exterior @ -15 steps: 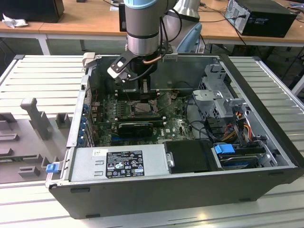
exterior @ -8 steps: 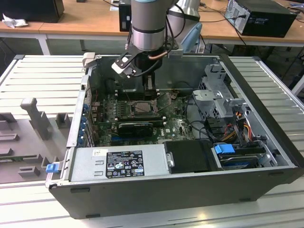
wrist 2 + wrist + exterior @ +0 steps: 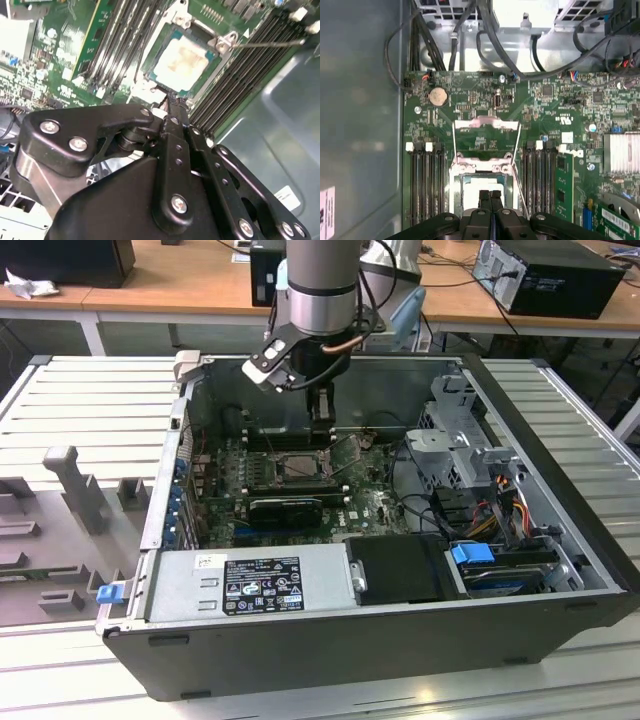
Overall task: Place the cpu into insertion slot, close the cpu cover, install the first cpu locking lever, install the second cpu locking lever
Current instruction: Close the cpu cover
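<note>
gripper hanging at the edge of the socket, its fingers pressing together on nothing, chip lying flat inside the socket, metal cover standing open beside the socket, memory slots flanking the socket

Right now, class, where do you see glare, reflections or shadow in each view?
Second wrist view: glare washes the cpu pale, and the gripper looks dark. First wrist view: soft reflections on the case wall. Exterior view: the motherboard lies in shade.
</note>
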Motion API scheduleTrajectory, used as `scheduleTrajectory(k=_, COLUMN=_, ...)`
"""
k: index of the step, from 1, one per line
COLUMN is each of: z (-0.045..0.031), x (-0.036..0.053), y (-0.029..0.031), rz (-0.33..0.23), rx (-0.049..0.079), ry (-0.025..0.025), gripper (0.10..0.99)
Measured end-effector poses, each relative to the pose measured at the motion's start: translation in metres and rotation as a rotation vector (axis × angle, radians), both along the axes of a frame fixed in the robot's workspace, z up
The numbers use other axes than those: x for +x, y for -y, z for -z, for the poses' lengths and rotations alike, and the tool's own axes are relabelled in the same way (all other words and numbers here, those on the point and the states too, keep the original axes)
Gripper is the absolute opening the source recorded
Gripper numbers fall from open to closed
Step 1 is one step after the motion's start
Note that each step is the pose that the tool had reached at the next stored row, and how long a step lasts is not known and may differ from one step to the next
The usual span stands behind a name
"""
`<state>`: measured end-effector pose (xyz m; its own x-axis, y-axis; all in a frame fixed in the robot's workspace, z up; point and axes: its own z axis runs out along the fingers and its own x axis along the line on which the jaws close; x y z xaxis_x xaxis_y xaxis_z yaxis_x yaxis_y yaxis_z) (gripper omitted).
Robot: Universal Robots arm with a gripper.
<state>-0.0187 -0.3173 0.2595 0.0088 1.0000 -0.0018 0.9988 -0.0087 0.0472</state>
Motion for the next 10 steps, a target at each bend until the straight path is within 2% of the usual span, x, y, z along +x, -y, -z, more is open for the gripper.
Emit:
scheduleTrajectory(k=6, z=0.0000, x=0.0184, y=0.0000, rz=0.000, rx=0.000, ry=-0.0020, gripper=0.106)
scheduleTrajectory(k=7, z=0.0000, x=0.0240, y=0.0000, rz=0.000, rx=0.000, ry=-0.0033, gripper=0.106)
scheduleTrajectory(k=10, z=0.0000, x=0.0313, y=0.0000, rz=-0.002, rx=0.000, ry=-0.0038, gripper=0.106)
